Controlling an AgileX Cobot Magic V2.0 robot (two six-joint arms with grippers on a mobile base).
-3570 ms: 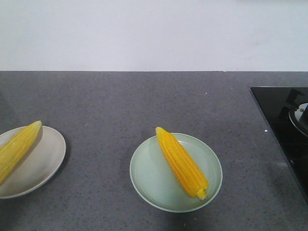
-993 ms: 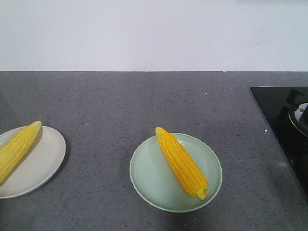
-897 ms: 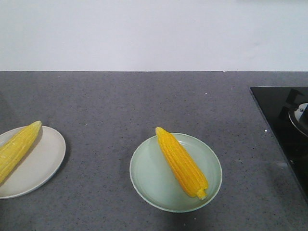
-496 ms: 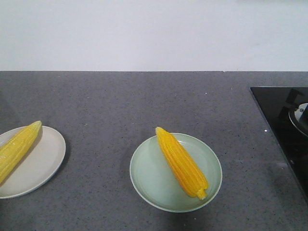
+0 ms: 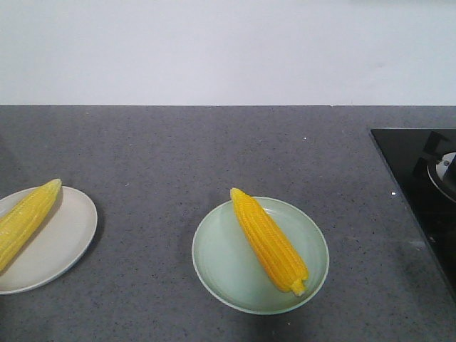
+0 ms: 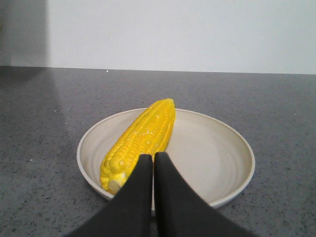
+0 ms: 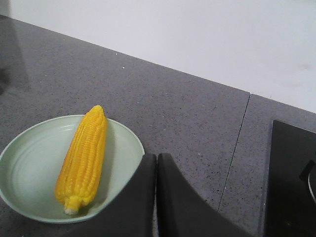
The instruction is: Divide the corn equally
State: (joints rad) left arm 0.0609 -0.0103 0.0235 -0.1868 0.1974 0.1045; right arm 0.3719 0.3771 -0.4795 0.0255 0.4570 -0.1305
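- Nothing has shifted since the earlier frames: both cobs and both plates lie where they lay.
- One corn cob (image 5: pixel 269 241) rests slantwise on the pale green plate (image 5: pixel 221 274) at the middle of the grey surface (image 5: pixel 214 149), its pointed tip toward the far rim.
- The other corn cob (image 5: pixel 25 219) lies on the cream plate (image 5: pixel 60 246) at the left edge, well apart from the green one.
- The left gripper (image 6: pixel 153 160) hangs low just before the cream plate's near rim, its black fingers pressed together on nothing, beside the cob's stub end.
- The right gripper (image 7: pixel 156 159) is likewise pressed together and empty, near the green plate's right rim.
- A black cooktop (image 5: pixel 420 185) sits at the right edge.
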